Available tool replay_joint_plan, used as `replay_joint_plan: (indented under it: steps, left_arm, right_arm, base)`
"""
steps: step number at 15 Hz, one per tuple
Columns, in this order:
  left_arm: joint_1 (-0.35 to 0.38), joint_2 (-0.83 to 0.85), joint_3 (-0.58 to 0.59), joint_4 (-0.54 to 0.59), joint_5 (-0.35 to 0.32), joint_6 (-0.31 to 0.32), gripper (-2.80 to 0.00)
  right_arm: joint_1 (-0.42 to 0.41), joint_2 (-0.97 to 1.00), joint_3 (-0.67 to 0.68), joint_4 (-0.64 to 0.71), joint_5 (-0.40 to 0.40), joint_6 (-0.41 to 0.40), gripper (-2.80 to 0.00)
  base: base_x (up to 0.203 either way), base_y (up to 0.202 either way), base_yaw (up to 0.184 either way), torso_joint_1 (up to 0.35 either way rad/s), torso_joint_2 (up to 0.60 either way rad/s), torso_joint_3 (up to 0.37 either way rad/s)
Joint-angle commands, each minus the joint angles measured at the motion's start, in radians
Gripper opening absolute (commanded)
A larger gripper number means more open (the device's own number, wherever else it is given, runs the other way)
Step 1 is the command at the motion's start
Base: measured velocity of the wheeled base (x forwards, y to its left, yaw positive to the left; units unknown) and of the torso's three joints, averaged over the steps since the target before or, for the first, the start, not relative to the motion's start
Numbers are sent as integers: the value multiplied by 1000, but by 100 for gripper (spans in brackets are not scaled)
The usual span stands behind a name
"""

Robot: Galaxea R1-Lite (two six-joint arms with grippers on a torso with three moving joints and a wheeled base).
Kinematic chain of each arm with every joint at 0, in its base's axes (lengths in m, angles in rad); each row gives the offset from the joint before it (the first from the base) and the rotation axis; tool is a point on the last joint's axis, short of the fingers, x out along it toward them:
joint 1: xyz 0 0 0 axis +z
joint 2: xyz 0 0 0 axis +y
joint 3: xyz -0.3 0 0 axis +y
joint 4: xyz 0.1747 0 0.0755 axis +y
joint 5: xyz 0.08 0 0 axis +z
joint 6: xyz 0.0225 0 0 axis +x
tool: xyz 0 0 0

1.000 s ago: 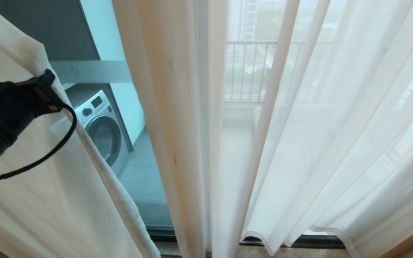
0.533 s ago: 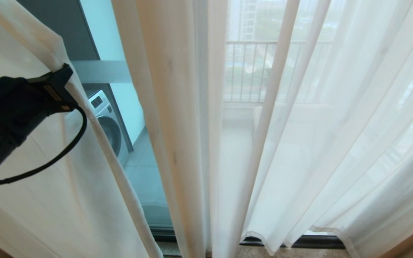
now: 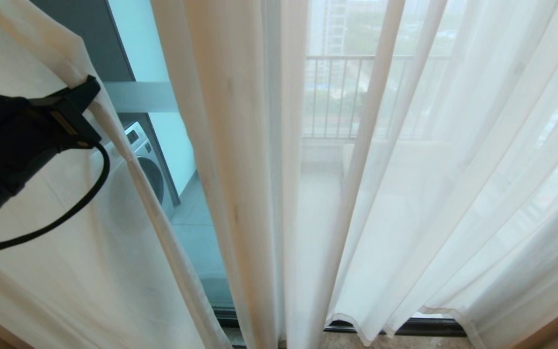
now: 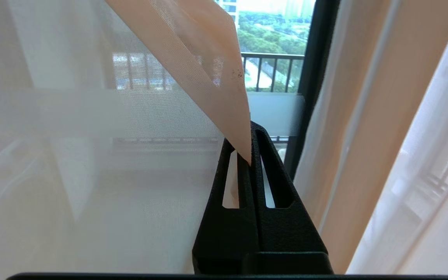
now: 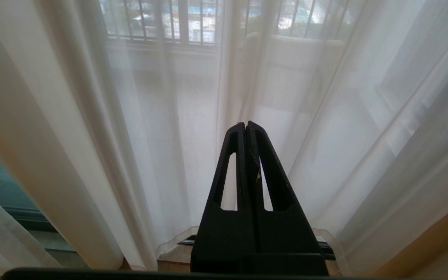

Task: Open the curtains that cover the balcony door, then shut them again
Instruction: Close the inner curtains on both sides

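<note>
Sheer white curtains hang before the balcony door (image 3: 158, 63). My left gripper (image 3: 90, 92) is shut on the hemmed edge of the left curtain panel (image 3: 66, 252), at the left of the head view. In the left wrist view the cream fabric edge (image 4: 224, 101) runs down between the closed fingers of the left gripper (image 4: 247, 136). The right curtain panel (image 3: 443, 194) hangs in soft folds, with a bunched cream fold (image 3: 240, 169) at the middle. My right gripper (image 5: 245, 124) is shut on nothing, low in front of the right curtain panel (image 5: 169, 116), and is out of the head view.
Between the two panels a gap shows glass with a frosted band (image 3: 143, 97) and a washing machine (image 3: 148, 165) on the balcony behind it. A railing (image 3: 337, 97) shows through the sheer. The door's dark bottom track (image 3: 424, 327) runs along the floor.
My left gripper has moved right with the curtain edge in it, narrowing the gap. The left panel now covers more of the washing machine. The right arm has not moved.
</note>
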State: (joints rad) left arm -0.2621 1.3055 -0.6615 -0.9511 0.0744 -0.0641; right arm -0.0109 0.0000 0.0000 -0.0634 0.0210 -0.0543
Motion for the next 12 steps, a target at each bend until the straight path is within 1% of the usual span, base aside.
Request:
replay_joint_plan:
  steps: [1, 4, 6, 7, 8, 9, 12]
  left_arm:
    - [-3, 0, -15, -3, -25, 4, -280]
    - [-60, 7, -41, 7, -42, 5, -280]
    - [-115, 13, -49, 9, -44, 6, -280]
    - [-143, 15, -56, 9, -43, 14, -280]
    - [-163, 19, -67, 9, -42, 52, -280]
    - [-183, 25, -82, 10, -42, 74, -280]
    - [-255, 44, -138, 55, -38, 91, -280]
  right_arm:
    - [0, 0, 0, -1, 0, -1, -280]
    - [0, 0, 0, -1, 0, -1, -280]
    - [1, 1, 0, -1, 0, -1, -280]
    - [2, 0, 0, -1, 0, -1, -280]
    - [0, 2, 0, -1, 0, -1, -280]
    - [1, 0, 0, -1, 0, -1, -280]
    - [0, 0, 0, 0, 0, -1, -280]
  base:
    - [0, 0, 0, 0, 0, 0]
    - [0, 0, 0, 0, 0, 0]
    - [0, 0, 0, 0, 0, 0]
    - [0, 0, 0, 0, 0, 0]
    - [0, 0, 0, 0, 0, 0]
    - [0, 0, 0, 0, 0, 0]
    - [0, 0, 0, 0, 0, 0]
